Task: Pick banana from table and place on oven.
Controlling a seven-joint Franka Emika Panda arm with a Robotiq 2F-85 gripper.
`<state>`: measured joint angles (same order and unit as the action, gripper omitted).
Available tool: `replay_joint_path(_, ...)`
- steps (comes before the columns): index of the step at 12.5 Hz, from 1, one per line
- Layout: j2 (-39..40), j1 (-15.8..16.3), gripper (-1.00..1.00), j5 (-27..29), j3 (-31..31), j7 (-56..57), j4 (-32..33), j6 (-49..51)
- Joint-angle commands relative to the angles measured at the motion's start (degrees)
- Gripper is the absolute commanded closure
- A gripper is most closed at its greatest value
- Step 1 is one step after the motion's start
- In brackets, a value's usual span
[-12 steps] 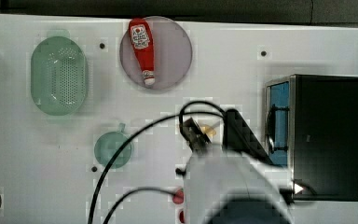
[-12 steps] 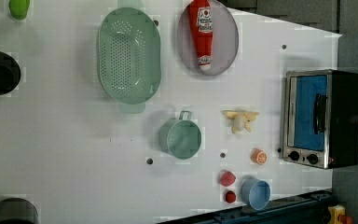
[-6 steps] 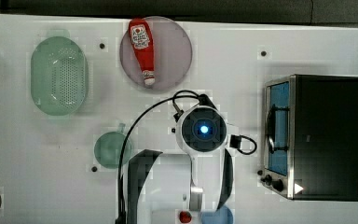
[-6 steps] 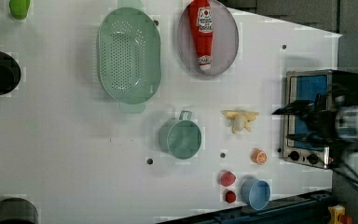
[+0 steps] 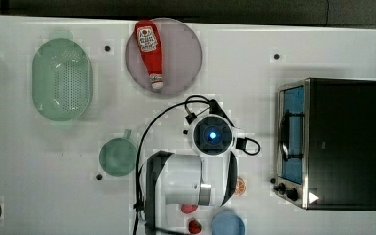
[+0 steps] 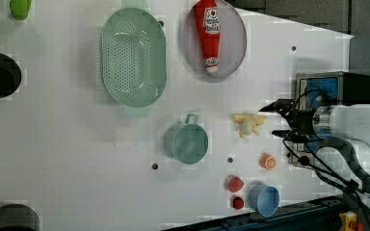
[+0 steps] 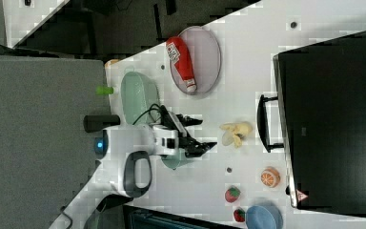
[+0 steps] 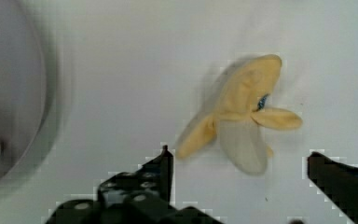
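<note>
While the banana lies half-peeled on the white table, apart from everything else, the end effector hangs above it with its fingers spread wide and nothing between them. In the left view the banana sits between the green cup and the oven; in the right view it lies just short of the oven's door handle.

This looks like the approach stage of the pick. The next move probably calls for lowering until the fingers straddle the fruit's body, then closing; the splayed peel flaps could slip or fold under the squeeze. After that comes a lift onto the oven's black top.

As for containers, the grey plate carries a red ketchup bottle lying on its side. The green colander and the green cup look empty, as does the small blue bowl, with red strawberries beside it on the table.
</note>
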<state>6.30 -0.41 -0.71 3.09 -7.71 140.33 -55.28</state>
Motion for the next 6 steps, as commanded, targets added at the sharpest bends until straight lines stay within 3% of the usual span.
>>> replay_joint_path(1, 6.12, -0.49, -1.0, -0.97, 1.3, -1.21, -0.4, -5.19)
replay_joint_path(6, 14.18, -0.59, -0.93, -0.97, 1.3, -1.22, 0.66, -16.12)
